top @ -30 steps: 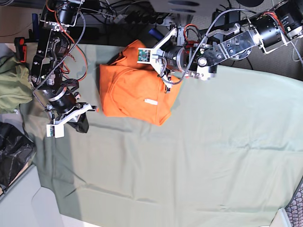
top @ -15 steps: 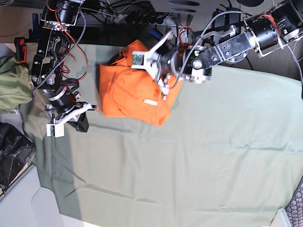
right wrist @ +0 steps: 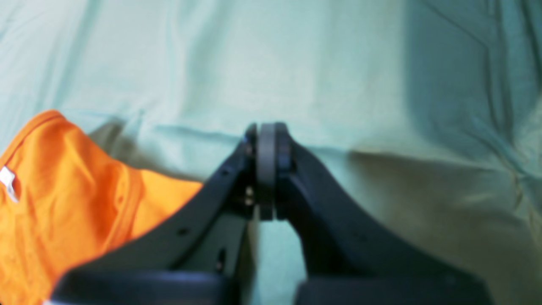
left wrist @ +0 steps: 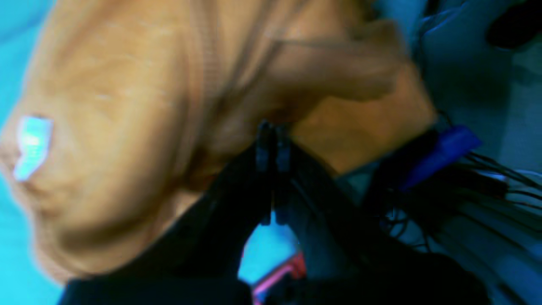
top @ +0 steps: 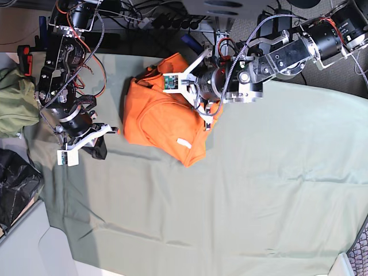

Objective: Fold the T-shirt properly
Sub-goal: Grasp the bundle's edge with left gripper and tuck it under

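**Shirt bunched and dragged at the cloth's far edge**

Since a second ago the T-shirt point(top: 158, 118) has bunched narrower, its white label point(top: 184, 143) shifted. The left gripper point(left wrist: 271, 135), jaws pressed together, pinches a fold of it. The right gripper point(right wrist: 266, 144), pressed shut and empty, hovers just beside the shirt, over the grey-green table cloth point(top: 241, 195).

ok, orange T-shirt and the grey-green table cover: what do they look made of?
T-shirt: soft matte knit fabric, probably cotton jersey; it bunches in rounded folds, with a stitched hem and a small white label. Table cover: thin matte woven cloth, judging by its shallow creases and draped edge. Exact fibre can't be told for either.
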Robot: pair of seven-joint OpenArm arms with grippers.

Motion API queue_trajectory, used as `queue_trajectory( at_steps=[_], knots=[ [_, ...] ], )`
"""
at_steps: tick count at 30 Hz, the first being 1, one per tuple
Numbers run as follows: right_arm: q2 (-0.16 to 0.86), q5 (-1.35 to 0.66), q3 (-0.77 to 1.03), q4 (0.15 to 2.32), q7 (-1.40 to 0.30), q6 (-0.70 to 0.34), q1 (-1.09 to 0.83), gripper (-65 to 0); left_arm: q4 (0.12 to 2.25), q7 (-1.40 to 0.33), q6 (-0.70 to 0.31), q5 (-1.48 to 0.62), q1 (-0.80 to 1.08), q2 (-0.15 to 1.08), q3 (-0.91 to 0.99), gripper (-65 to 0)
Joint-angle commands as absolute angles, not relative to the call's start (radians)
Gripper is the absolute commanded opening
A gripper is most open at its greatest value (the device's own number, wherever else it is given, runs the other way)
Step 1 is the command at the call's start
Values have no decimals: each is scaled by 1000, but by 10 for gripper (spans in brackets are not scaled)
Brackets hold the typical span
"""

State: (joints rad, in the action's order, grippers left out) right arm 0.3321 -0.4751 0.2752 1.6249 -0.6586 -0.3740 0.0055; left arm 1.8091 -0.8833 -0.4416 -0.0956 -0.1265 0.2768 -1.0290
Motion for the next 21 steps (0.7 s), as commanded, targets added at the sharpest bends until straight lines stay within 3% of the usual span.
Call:
queue_trajectory(
  at_steps=[1, 21],
  knots=[
    [347, -486, 281, 1641, -635, -451, 20, -650, 1827, -872, -438, -92, -144, 279, -1023, -650],
    [347, -534, 281, 1642, -692, -452, -55, -650, 1824, -827, -461, -88, -155, 428, -1023, -650]
  ],
)
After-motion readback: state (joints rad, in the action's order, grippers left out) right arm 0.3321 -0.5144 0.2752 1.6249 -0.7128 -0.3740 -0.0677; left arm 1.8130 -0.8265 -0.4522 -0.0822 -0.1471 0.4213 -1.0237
